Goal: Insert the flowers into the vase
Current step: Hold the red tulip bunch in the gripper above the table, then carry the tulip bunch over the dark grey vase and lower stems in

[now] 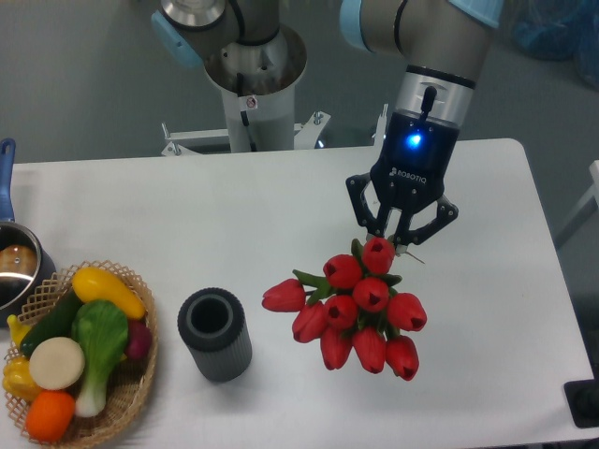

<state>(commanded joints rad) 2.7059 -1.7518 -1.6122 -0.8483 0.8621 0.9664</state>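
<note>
The flowers are a bunch of red tulip buds with green leaves, right of the table's centre, buds pointing toward the front edge. My gripper comes down from above at the bunch's far end. Its fingers are drawn together on the stems just behind the topmost bud, and the stems are mostly hidden. I cannot tell whether the bunch rests on the table or hangs above it. The vase, a short dark grey ribbed cylinder, stands upright with its round mouth open, to the left of the flowers and apart from them.
A woven wicker basket of colourful toy vegetables sits at the front left corner. Behind it, at the left edge, is a steel pot with a blue handle. The arm's base stands behind the table's far edge.
</note>
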